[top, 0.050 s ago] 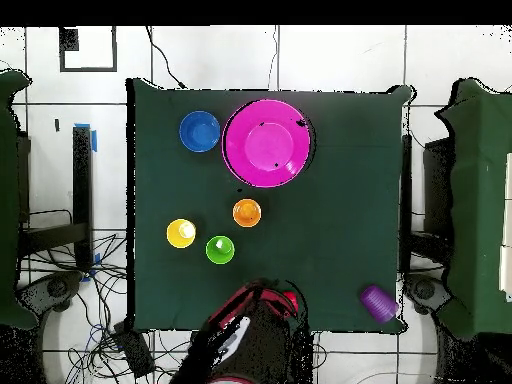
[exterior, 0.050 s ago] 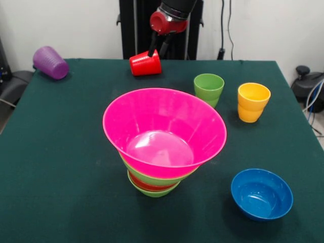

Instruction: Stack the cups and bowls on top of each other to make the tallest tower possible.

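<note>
The tower (exterior, 0.050 s ago: 157, 174) stands mid-table: a huge pink bowl (exterior, 0.050 s ago: 164, 126) (top, 0.050 s ago: 267, 142) sits on top of nested green and red-orange bowls. At the far edge my gripper (exterior, 0.050 s ago: 153, 52) is open at the rim of the red cup (exterior, 0.050 s ago: 145, 64), which rests tilted on the cloth. A purple cup (exterior, 0.050 s ago: 50, 62) (top, 0.050 s ago: 378, 302) lies on its side at a far corner. The light green cup (exterior, 0.050 s ago: 208, 88) (top, 0.050 s ago: 219, 249) and the yellow cup (exterior, 0.050 s ago: 253, 102) (top, 0.050 s ago: 181, 233) stand upright. The orange cup (top, 0.050 s ago: 246, 212) shows only from above. A blue bowl (exterior, 0.050 s ago: 261, 194) (top, 0.050 s ago: 200, 131) sits alone.
The green tablecloth (exterior, 0.050 s ago: 61, 167) covers the whole table. Overhead, the arm (top, 0.050 s ago: 250, 330) hides the red cup and the table's edge by the base. Cables and chair parts lie off the table to the sides.
</note>
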You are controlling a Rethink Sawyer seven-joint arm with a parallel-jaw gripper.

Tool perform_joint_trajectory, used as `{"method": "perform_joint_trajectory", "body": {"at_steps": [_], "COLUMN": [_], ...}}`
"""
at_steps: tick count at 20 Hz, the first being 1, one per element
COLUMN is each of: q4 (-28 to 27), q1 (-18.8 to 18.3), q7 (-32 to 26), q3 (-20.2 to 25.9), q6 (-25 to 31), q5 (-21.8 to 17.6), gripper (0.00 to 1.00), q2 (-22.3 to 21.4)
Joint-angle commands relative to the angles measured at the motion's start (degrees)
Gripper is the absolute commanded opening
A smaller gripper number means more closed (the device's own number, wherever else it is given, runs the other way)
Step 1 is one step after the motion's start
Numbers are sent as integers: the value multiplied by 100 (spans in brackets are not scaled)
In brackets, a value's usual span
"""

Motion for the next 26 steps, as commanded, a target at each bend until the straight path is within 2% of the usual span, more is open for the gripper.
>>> {"method": "perform_joint_trajectory", "body": {"at_steps": [1, 6, 9, 14, 19, 26], "q4": [-462, -429, -375, -438, -508, -366], "q1": [425, 767, 744, 937, 1295, 1185], "q7": [1102, 1505, 1633, 1878, 2299, 2400], "q3": [-300, -608, -565, -713, -899, -571], "q6": [-74, -464, -555, -696, -881, -703], "q5": [-95, 221, 409, 464, 633, 902], "gripper": [100, 100, 100, 100, 100, 100], "q2": [800, 1365, 1581, 1861, 2258, 2097]}}
